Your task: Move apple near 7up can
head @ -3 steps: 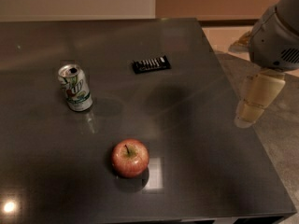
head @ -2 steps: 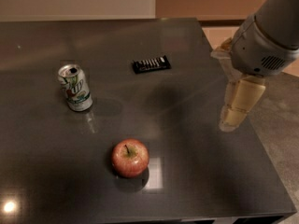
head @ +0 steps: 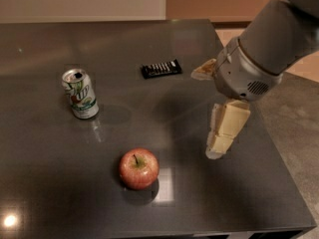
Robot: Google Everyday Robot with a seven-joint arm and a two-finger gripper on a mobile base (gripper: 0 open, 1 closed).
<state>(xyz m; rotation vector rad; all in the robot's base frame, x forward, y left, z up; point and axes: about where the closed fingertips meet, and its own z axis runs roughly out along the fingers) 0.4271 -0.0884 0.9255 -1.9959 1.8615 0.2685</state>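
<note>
The red apple (head: 138, 169) with a short stem sits on the dark table near its front edge, left of centre. The white-and-green 7up can (head: 79, 93) stands upright at the left, well behind and to the left of the apple. My gripper (head: 209, 117) hangs above the right part of the table, to the right of the apple and higher than it, touching nothing. Its two cream fingers (head: 225, 127) stand apart, so it is open and empty.
A flat black rectangular bar (head: 160, 68) lies on the table (head: 45, 183) behind the middle. The table's right edge runs just right of my gripper, with grey floor (head: 299, 148) beyond. My bulky grey arm (head: 269, 49) fills the upper right.
My arm and gripper have moved left from the table's right edge, in over the table and toward the apple. The apple, can and bar have not moved.
</note>
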